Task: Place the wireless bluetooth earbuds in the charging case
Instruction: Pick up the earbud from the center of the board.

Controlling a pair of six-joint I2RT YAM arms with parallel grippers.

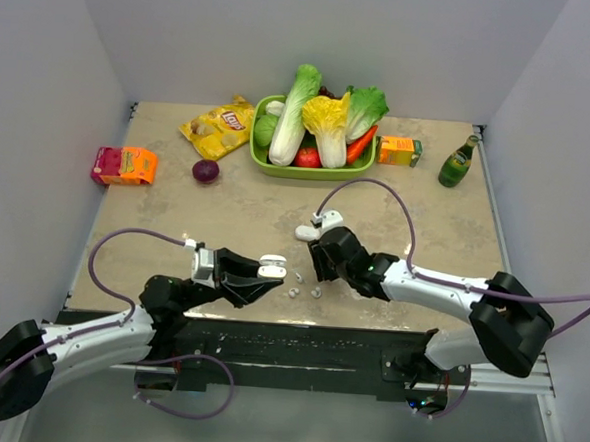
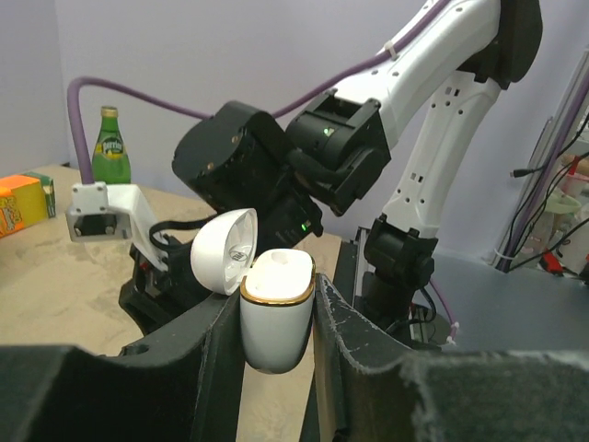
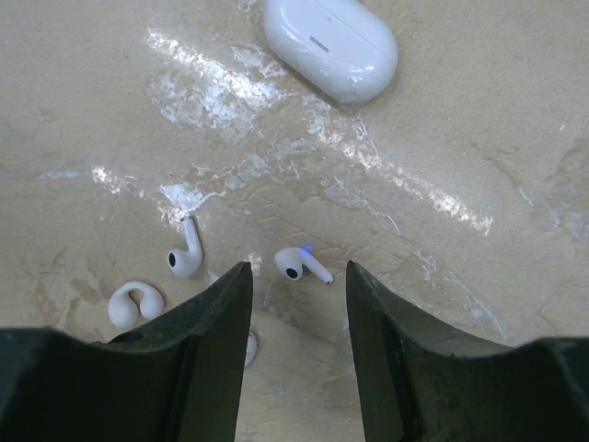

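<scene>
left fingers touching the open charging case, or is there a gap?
Touching. Left wrist view: both left fingers press flush against the sides of the open charging case, with no gap on either side, clamping it upright.

Charging case (image 2: 274, 276): white, gold-rimmed, lid open, upright, clamped in left claw (image 2: 278, 322). Earbuds (image 3: 299, 265): white, loose on surface (image 3: 460, 138), close together; two stemmed, two clip-shaped.
</scene>
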